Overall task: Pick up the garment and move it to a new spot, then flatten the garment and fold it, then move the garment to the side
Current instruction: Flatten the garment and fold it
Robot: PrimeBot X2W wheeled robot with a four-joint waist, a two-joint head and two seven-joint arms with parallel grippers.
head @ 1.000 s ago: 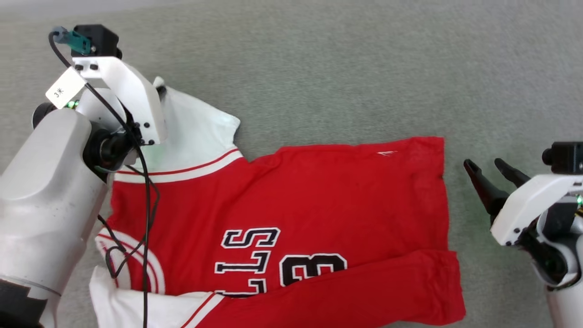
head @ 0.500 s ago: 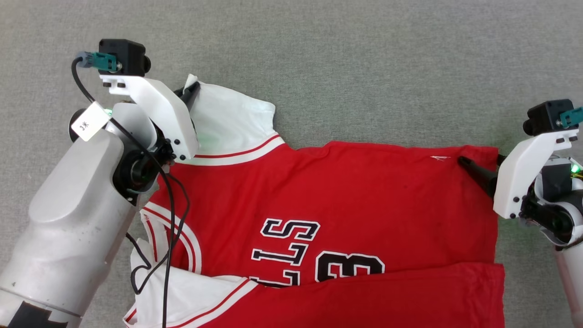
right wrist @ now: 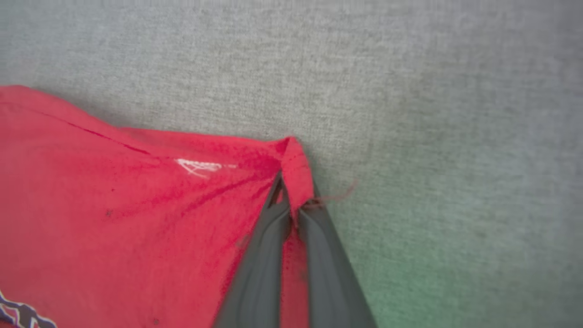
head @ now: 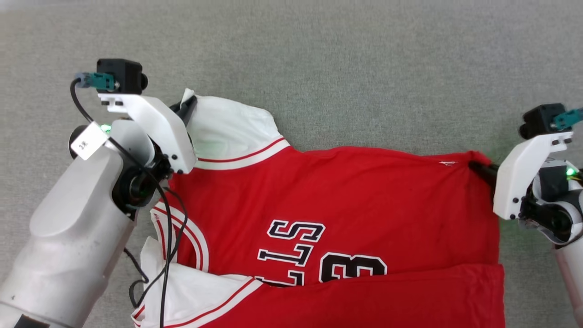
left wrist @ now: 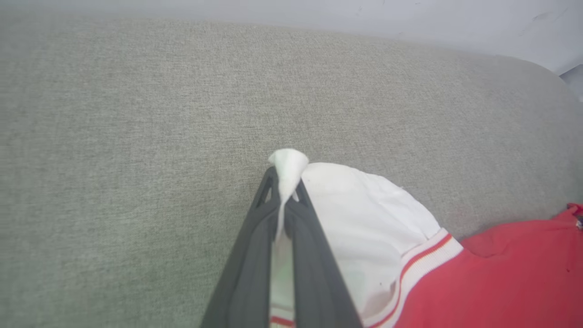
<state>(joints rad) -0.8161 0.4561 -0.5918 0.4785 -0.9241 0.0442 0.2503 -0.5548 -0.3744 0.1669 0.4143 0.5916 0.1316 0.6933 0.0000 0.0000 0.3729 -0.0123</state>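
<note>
The garment (head: 346, 196), a red jersey with white sleeves and black lettering, lies spread on the grey cloth surface, its near edge folded over. My left gripper (head: 187, 101) is shut on the tip of the far white sleeve (left wrist: 364, 218); white cloth pokes out between the left gripper's (left wrist: 286, 182) dark fingers. At the far right hem corner, my right gripper (head: 478, 166) is shut on the red cloth. In the right wrist view the right gripper (right wrist: 294, 196) pinches that corner of the garment (right wrist: 136, 205), which bunches up at the tips.
Grey fabric surface (head: 364, 68) runs beyond the jersey on the far side and to the right. A pale wall (left wrist: 410, 18) stands behind its far edge in the left wrist view. A black cable (head: 166, 237) hangs from my left arm over the collar.
The right gripper moved in from the right, open, onto the far hem corner and closed on it. The head view shifted. The left gripper kept its hold on the sleeve.
</note>
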